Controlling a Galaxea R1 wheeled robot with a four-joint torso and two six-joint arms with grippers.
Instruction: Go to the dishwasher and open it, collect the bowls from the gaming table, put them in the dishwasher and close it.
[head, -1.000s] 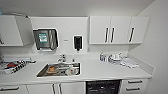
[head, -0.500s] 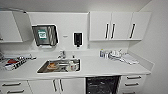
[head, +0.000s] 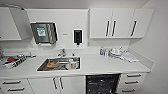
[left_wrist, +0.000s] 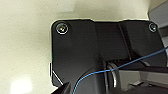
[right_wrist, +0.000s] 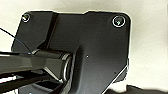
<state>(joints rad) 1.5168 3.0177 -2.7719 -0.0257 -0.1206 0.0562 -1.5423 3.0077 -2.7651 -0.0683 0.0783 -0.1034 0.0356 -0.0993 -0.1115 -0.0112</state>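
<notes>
Head view: we face a white kitchenette bench with a stainless-steel sink set into it, faucet behind the basin. The sink holds dishes, one of them orange; too blurred for us to tell what they are.

The dishwasher sits under the bench, right of the sink and just left of a stack of white drawers with dark bar handles. We see it as a dark, speckled rectangle between the white fronts; whether that is a dark front or an open interior we cannot tell.

Left of the sink, a dish rack with red and dark items stands on the bench. Right of the sink, near the back wall, a cluster of small bottles and white crockery, with a flat white cloth or tray beside it.

On the wall: a metal paper-towel dispenser carrying a green-and-white label, text unreadable, and a black soap dispenser. White upper cupboards with dark vertical handles hang at the right.

Left wrist view and right wrist view: dark robot plate over a pale surface, a thin blue cable crossing. We cannot tell whether either gripper is clenched or released.
</notes>
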